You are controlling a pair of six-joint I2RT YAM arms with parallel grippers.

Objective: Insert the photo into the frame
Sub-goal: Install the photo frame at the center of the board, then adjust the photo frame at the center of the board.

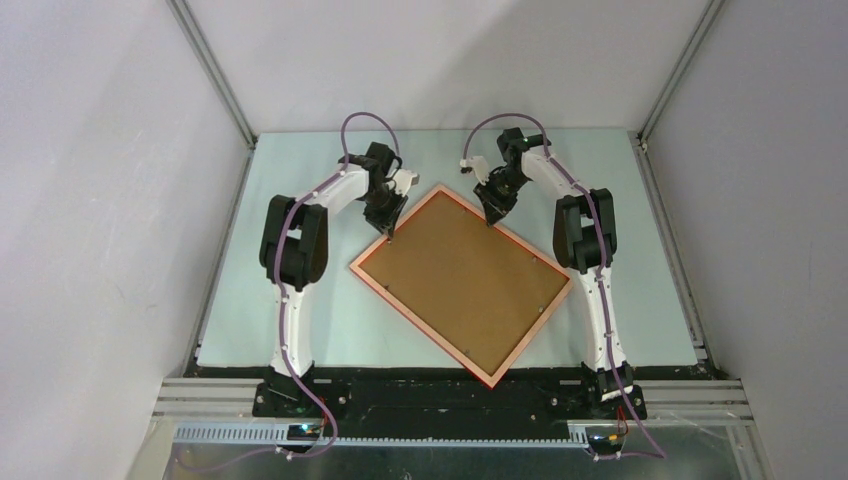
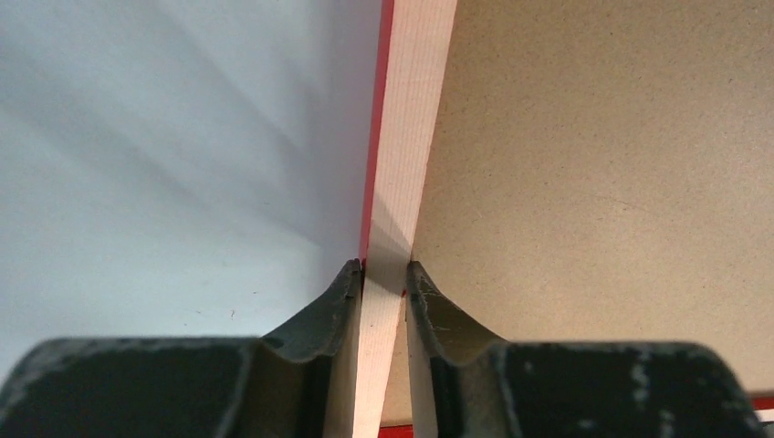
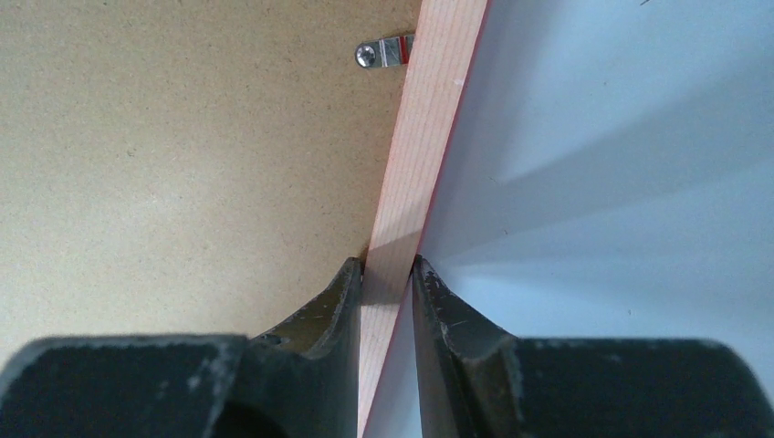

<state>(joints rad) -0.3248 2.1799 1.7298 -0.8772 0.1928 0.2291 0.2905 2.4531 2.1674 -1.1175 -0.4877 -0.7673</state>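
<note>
Top view: the frame (image 1: 424, 323) lies back-up in the middle of the worktop (image 1: 300, 330), turned like a diamond, with a brown backing board (image 1: 462, 285) inside. The left gripper (image 1: 389, 234) meets its 10 o'clock edge, the right gripper (image 1: 494, 216) its 1 o'clock edge.
Left wrist: 2 fingers (image 2: 339, 294) pinch the frame's pale rail, nearly closed.
Right wrist: the same tight pinch, with a metal clip (image 3: 384, 52) at 12 o'clock.

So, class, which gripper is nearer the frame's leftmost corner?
Left. The left gripper grips the frame just up from that corner; the right gripper grips its upper-right edge.
</note>
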